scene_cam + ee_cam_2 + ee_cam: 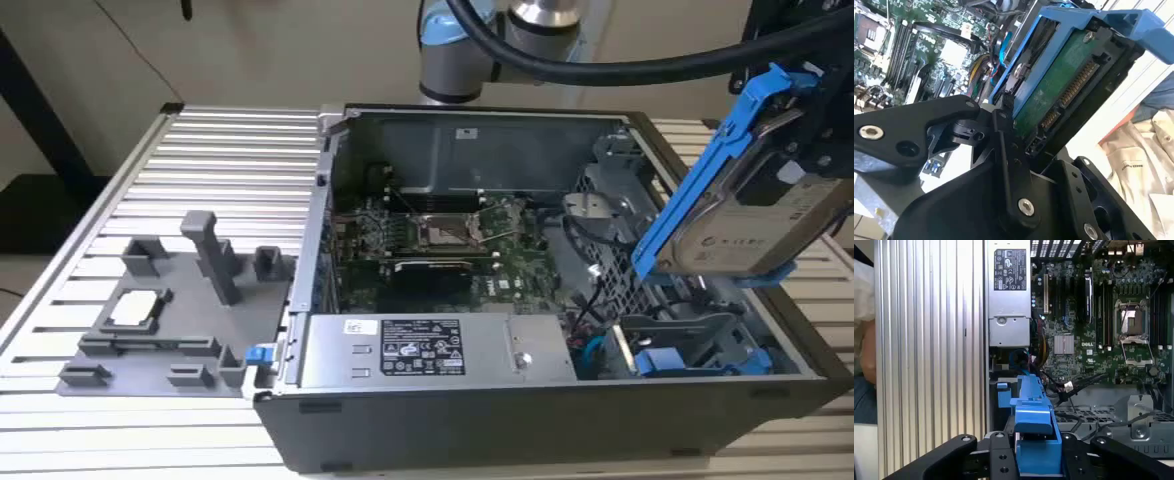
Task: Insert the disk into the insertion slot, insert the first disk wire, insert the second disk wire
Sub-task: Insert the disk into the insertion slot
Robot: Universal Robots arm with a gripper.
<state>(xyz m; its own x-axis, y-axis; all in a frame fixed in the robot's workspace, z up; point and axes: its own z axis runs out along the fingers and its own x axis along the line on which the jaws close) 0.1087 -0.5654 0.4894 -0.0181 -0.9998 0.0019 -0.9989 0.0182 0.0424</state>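
Tool (pixel 1035 452): you have it clamped on the disk's blue carrier | Disk (pixel 747 225): held tilted in the air over the open computer case (pixel 441 420), at the exterior view's right | Insertion slot (pixel 674 335): just below the disk, not touching it.

Robotics lab or workshop, ribbed aluminium bench (pixel 227 150), opened computer case (pixel 467 425), grey fixture tray (pixel 154 345)

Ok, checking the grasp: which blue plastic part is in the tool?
The blue carrier frame around the disk, clamped in the tool above the case; the blue tabs sit low in the insertion slot.
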